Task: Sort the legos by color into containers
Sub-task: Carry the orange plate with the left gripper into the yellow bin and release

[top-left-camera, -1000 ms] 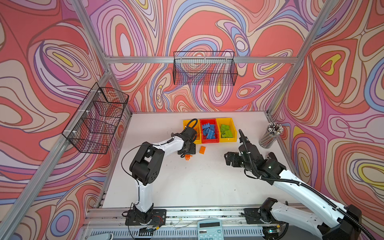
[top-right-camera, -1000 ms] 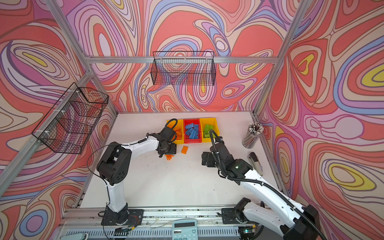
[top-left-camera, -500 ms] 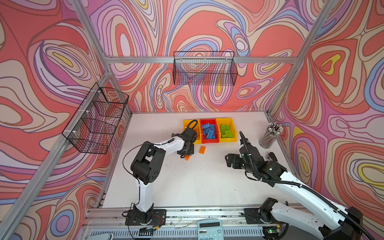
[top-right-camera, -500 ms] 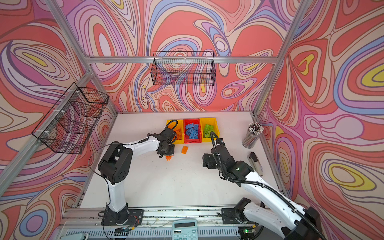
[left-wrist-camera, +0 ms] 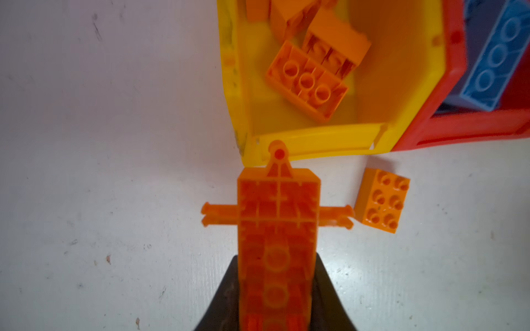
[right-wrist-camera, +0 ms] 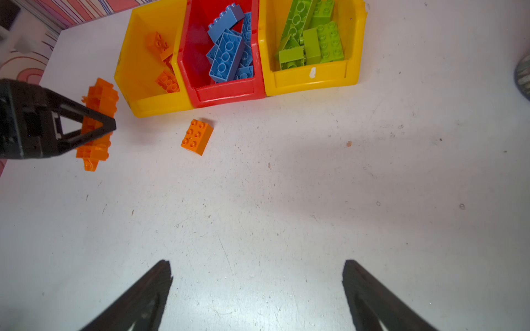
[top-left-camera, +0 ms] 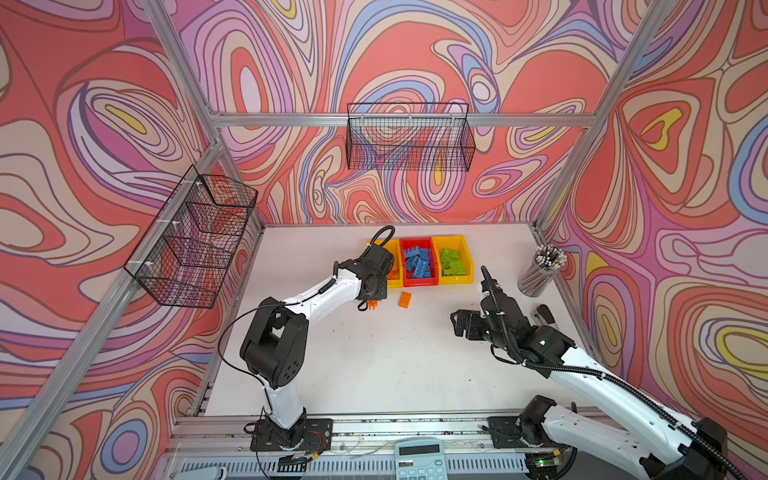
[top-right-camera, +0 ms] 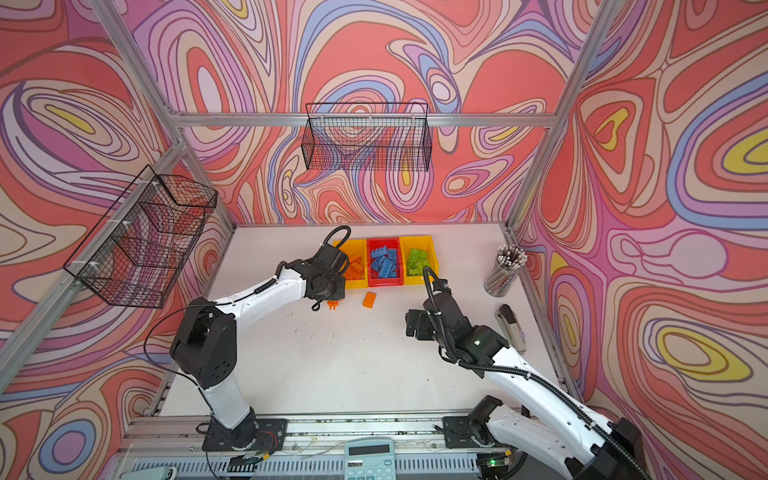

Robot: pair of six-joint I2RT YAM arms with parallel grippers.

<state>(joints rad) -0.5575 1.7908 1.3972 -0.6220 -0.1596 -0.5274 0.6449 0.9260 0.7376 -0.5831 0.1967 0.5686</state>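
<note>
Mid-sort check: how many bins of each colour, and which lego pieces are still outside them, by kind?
Yellow open-top plastic bins: 2
Red open-top plastic bin: 1
Loose orange six-stud brick: 1
Long orange brick assembly, in the left gripper: 1
Total: 3 bins, 2 pieces outside

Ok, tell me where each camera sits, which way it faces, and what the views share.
Both top views: high over the table's front edge, looking down toward the back wall; left arm and right arm show.
Left wrist: on the left arm, facing along the left fingers, shut on the orange assembly, toward the nearest yellow bin.
Right wrist: on the right arm, facing past the open right fingers toward the three bins.
Shared: every view shows the loose orange brick.
</note>
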